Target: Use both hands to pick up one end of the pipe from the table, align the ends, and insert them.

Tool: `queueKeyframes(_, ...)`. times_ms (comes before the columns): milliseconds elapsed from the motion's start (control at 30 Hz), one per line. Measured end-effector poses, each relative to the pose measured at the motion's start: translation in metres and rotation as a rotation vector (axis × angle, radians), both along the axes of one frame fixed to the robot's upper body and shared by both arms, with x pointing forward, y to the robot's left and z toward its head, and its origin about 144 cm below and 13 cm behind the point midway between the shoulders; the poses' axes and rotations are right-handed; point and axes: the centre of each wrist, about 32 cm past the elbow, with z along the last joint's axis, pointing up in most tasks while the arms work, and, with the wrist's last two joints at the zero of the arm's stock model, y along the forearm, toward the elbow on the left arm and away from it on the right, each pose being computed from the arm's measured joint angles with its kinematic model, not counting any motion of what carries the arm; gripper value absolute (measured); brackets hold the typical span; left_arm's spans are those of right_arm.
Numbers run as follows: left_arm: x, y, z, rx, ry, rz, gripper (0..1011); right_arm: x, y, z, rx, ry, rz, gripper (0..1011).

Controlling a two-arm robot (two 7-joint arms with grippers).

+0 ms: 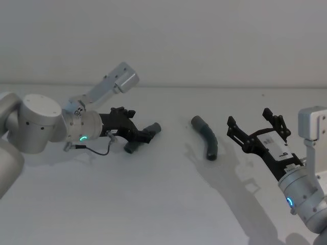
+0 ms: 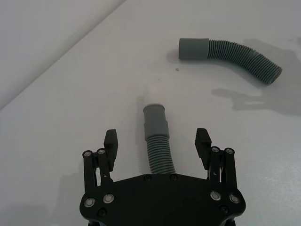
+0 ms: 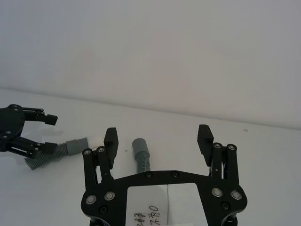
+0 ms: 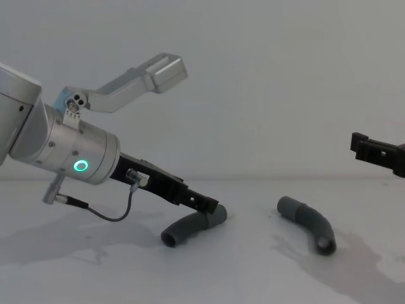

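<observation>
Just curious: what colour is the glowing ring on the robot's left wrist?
The ring light glows green, clearest in the chest view.

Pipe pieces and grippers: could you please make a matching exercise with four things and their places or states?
1 left gripper
2 right gripper
3 left pipe piece
4 right pipe piece

A lies alone on the table
B open around a pipe piece, not touching it
C open, raised, apart from both pieces
D inside an open gripper, not gripped

Pairs: 1-B, 2-C, 3-D, 4-A
</observation>
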Motion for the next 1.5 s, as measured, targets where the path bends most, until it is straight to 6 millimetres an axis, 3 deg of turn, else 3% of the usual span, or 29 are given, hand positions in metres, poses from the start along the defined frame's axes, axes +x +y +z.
queueKeyframes(1500,0.012,-0.013,-0.016,0.043,0.053,0.070,1001,0.000,0.000,0.000,0.000,0.000,0.000,1001)
